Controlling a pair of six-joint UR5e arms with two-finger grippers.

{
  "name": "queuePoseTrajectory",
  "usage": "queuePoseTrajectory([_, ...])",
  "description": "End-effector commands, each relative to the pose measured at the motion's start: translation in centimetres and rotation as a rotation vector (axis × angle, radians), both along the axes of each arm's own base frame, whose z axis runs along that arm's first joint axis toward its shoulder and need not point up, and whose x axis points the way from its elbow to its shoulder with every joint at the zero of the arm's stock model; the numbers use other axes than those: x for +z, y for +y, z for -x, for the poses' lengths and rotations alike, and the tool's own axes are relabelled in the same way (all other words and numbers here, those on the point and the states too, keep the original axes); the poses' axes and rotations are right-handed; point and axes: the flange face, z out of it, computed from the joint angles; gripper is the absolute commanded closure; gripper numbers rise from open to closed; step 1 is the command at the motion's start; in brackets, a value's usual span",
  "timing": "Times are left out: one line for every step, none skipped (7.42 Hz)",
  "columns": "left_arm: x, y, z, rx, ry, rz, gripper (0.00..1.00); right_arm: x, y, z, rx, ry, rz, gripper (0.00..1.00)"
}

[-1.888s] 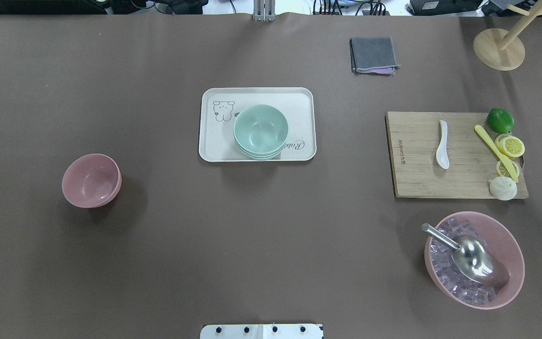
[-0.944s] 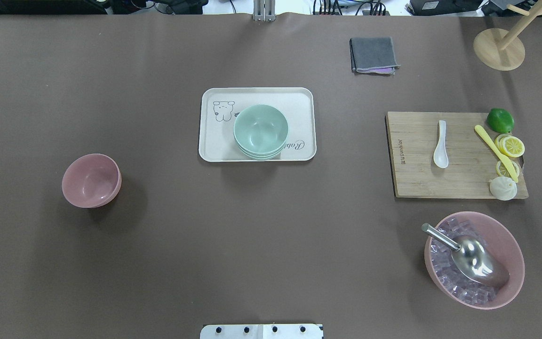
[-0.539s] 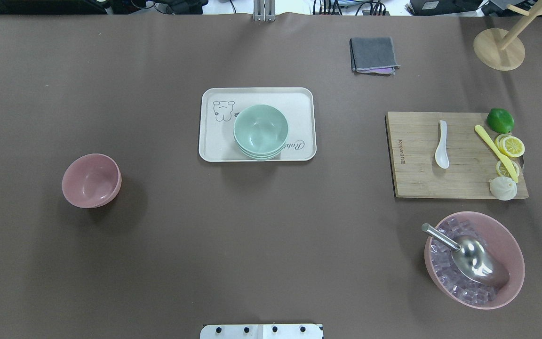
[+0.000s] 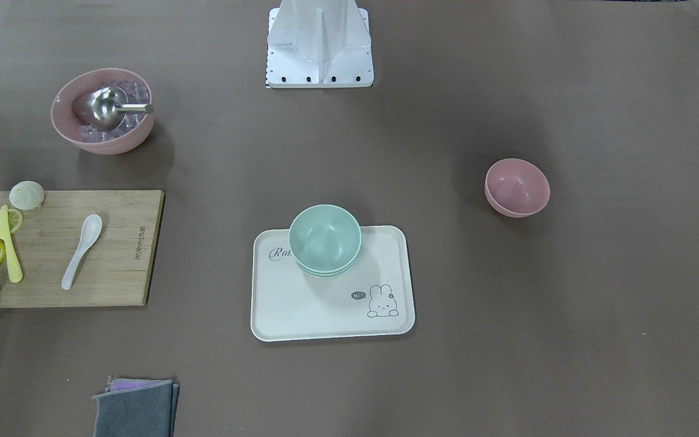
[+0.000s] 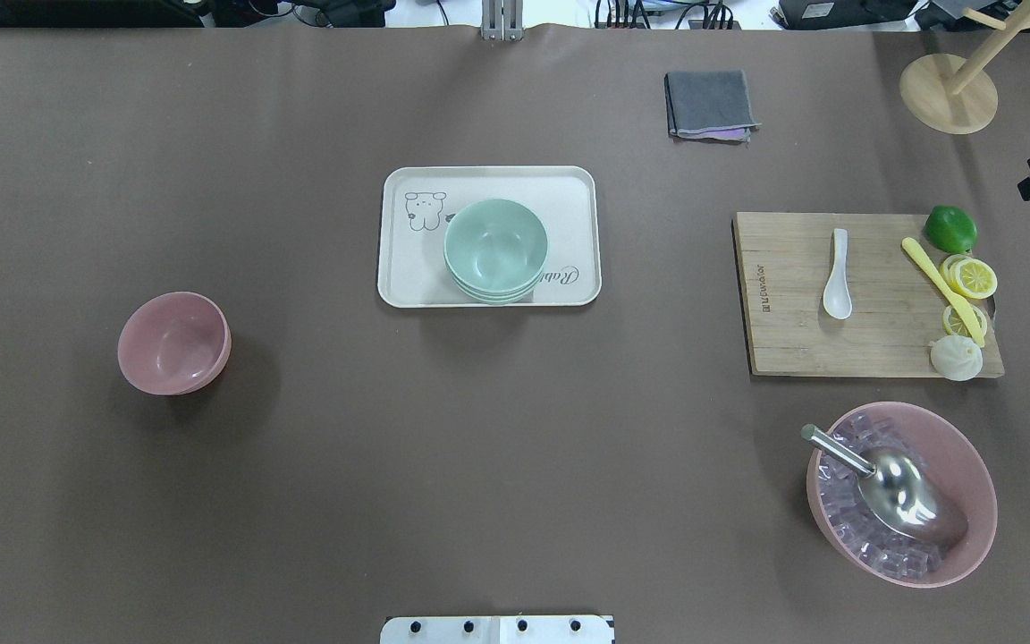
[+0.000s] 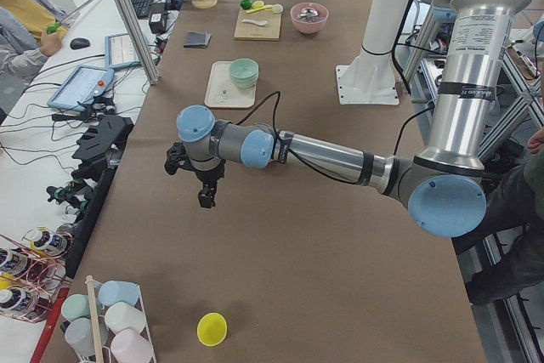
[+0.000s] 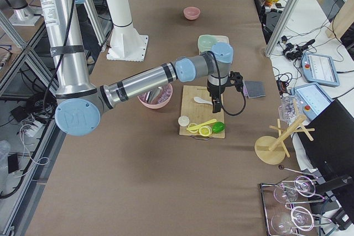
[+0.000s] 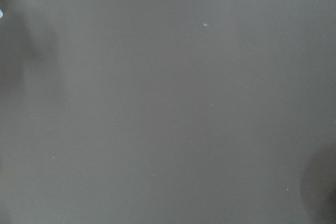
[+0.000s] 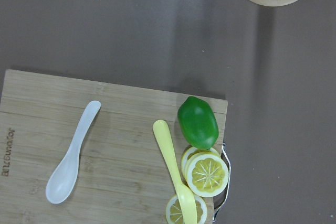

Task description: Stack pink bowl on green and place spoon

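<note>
The spoon (image 5: 838, 273) is lying flat on the board (image 5: 792, 344), on the robot's right side of the worktop (image 5: 515, 447). Its long axis is running roughly from the robot's edge toward the far edge. The scoop end is pointing toward the robot and the handle tip is pointing away. In the right wrist view the spoon is sitting at lower left, tilted, with the scoop end lowest. The right gripper (image 7: 214, 105) is hanging above the board's outer part. The spoon is lying below it, toward the robot's side, and nothing is touching it. Whether the right gripper is spread or pressed together cannot be told. The pink bowl (image 5: 173, 343) is standing upright on the robot's left, well apart from the tray (image 5: 408, 273). The green bowl (image 5: 495, 249) is standing on that tray. The left gripper (image 6: 206, 200) is hovering over bare worktop, and its state cannot be told either.
</note>
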Motion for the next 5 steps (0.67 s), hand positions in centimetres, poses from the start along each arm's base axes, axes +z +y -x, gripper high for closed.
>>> queuePoseTrajectory([-0.6, 0.0, -2.4, 0.018, 0.005, 0.004, 0.02, 0.1, 0.2, 0.7, -0.014, -0.018, 0.010, 0.00])
queuePoseTrajectory([-0.8, 0.0, -2.4, 0.000, 0.010, 0.009, 0.02, 0.0, 0.2, 0.9, -0.009, -0.022, 0.018, 0.00])
queuePoseTrajectory([-1.8, 0.0, -2.6, -0.014, 0.020, -0.004, 0.02, -0.2, 0.3, 1.7, 0.003, -0.029, 0.044, 0.00])
queuePoseTrajectory([-4.2, 1.0, -8.4, 0.004, 0.036, 0.019, 0.02, -0.5, 0.5, 3.8, 0.003, -0.030, 0.076, 0.00])
queuePoseTrajectory([-6.9, 2.4, -14.1, -0.061, 0.061, 0.080, 0.02, -1.1, 0.5, 5.5, 0.024, -0.036, 0.095, 0.00])
